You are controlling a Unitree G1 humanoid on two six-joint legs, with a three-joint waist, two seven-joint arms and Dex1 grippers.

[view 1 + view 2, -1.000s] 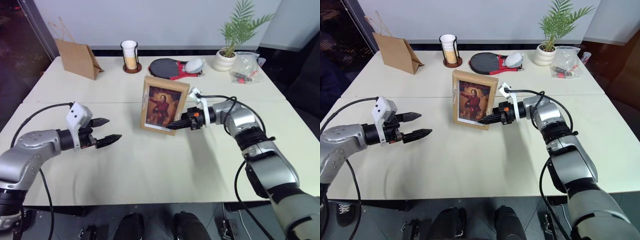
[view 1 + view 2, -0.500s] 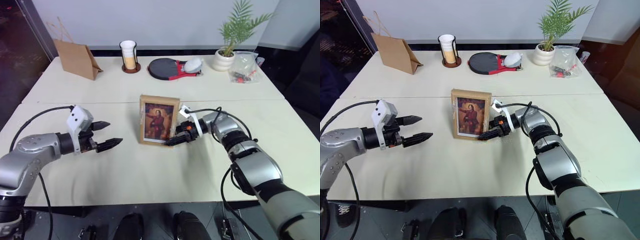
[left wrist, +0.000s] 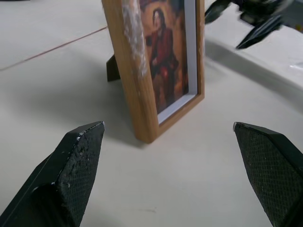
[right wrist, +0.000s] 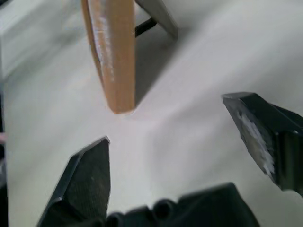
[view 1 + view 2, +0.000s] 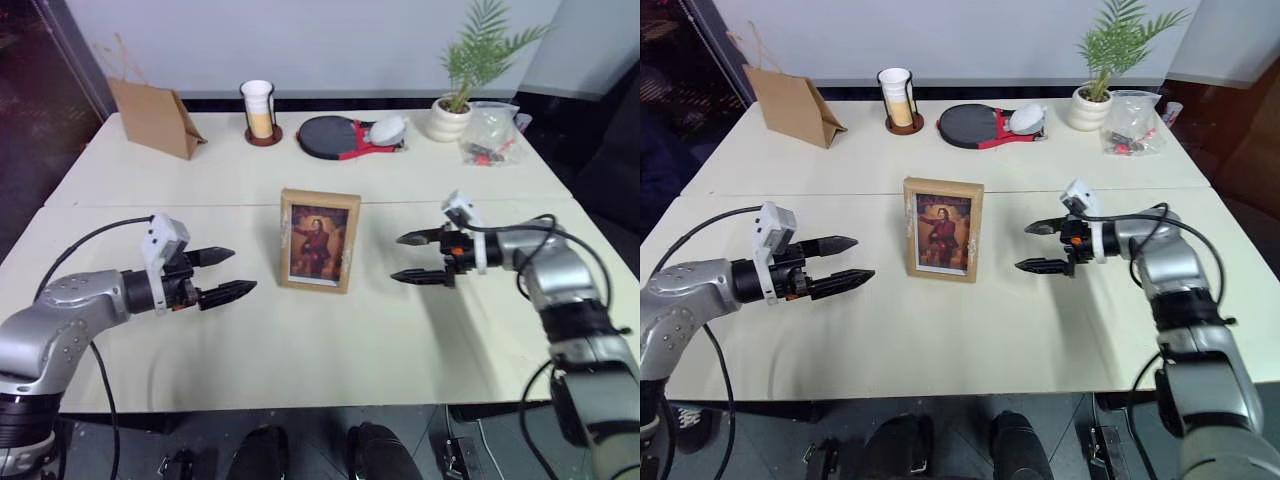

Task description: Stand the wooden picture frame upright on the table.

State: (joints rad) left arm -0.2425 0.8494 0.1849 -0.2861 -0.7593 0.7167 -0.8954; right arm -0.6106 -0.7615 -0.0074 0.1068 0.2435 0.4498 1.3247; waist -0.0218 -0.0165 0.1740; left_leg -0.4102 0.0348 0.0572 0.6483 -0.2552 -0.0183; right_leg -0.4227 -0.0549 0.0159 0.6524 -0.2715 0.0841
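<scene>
Here we see the wooden picture frame (image 5: 320,240) standing alone on the desk (image 5: 300,340), its back stand mostly hidden; left pincer (image 5: 222,274) and right pincer (image 5: 414,257) both released.

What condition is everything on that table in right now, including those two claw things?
wooden picture frame: upright on the table, stand folded out behind, nothing touching it.
left gripper: open, empty, beside the frame.
right gripper: open, empty, apart from the frame.
brown paper bag: standing.
table tennis paddle: lying flat.
potted plant: upright.
</scene>
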